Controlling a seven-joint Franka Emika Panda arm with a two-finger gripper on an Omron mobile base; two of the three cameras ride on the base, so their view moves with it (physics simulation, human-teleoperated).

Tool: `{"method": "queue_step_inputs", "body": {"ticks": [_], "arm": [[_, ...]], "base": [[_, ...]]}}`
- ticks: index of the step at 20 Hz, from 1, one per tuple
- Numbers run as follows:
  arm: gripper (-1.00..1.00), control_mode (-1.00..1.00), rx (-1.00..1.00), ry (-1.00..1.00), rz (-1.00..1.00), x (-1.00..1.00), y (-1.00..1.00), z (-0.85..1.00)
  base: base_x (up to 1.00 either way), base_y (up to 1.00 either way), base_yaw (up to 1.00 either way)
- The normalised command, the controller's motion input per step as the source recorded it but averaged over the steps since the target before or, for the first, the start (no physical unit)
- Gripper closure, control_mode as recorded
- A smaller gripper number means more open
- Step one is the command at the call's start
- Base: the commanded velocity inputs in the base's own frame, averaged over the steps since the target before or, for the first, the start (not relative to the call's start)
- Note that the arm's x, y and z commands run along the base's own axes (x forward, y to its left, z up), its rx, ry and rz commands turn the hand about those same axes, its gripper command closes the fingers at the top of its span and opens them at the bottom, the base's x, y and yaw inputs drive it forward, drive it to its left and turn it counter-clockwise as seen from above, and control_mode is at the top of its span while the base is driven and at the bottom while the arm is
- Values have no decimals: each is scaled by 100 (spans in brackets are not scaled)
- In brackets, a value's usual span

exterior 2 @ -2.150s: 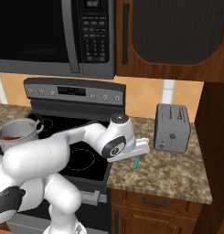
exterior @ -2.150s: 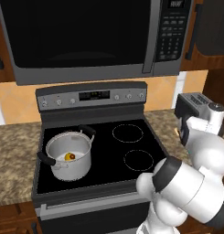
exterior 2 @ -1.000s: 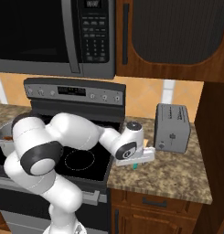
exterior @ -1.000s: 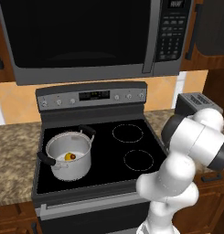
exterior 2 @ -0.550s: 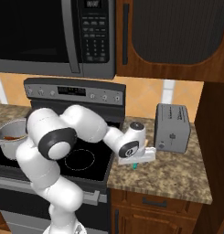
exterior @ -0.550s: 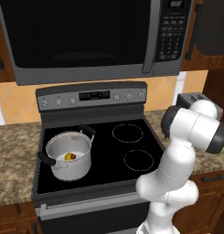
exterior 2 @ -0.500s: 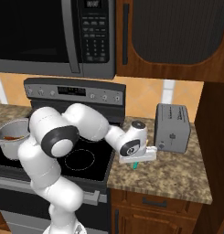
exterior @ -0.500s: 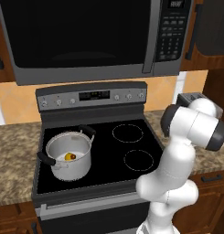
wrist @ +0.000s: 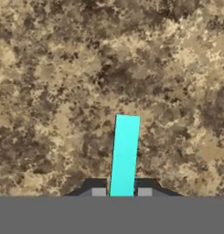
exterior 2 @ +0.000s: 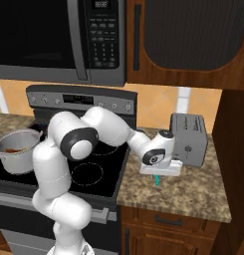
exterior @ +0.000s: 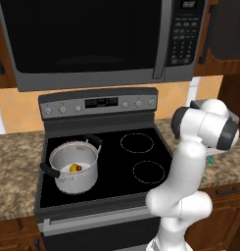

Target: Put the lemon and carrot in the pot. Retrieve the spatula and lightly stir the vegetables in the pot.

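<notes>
Hand view looks down along the gripper (wrist: pixel 121 192) at the speckled brown counter (wrist: pixel 63 82). The spatula (wrist: pixel 125 155) shows as a flat teal strip. It runs up from between the two dark finger tips (wrist: pixel 98 191), and one tip sits on each side of it. The jaws are pinching the spatula's handle.

Right base view shows the white arm reaching from the stove (exterior 2: pixel 101 172) over to the counter (exterior 2: pixel 193 191) on the stove's right. The gripper (exterior 2: pixel 157 175) points down at the counter. A short bit of the teal spatula (exterior 2: pixel 156 180) pokes out under it. A silver toaster (exterior 2: pixel 189 139) stands just beside the hand, farther from the stove.

Left base view shows the pot (exterior: pixel 74 165) on the front left burner of the stove (exterior: pixel 141 157). It is shiny, with two black handles. The yellow lemon (exterior: pixel 72 168) lies inside the pot. A small orange bit, the carrot (exterior: pixel 78 168), lies touching the lemon. A tiny piece of the teal spatula (exterior: pixel 209 160) peeks out by the arm's elbow, right of the stove. A big dark microwave (exterior: pixel 92 39) hangs above the stove. The pot is well apart from the spatula, on the far left of the stove.
</notes>
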Motion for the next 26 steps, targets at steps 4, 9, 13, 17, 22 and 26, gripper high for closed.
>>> {"method": "queue_step_inputs", "body": {"ticks": [4, 9, 13, 17, 22, 26], "arm": [[100, -100, -1, -5, -22, -40, 14, -34], [100, -100, -5, -7, -8, -70, 41, 35], [100, -100, -10, -6, 1, -85, 66, 100], [100, -100, -17, 1, 8, -40, 94, 100], [100, -100, -24, 9, 13, -26, 100, 100], [100, -100, -30, 5, 15, -15, 95, 100]], "base": [[0, 0, 0], [0, 0, 0], [0, 0, 0], [0, 0, 0], [0, 0, 0], [0, 0, 0]]}}
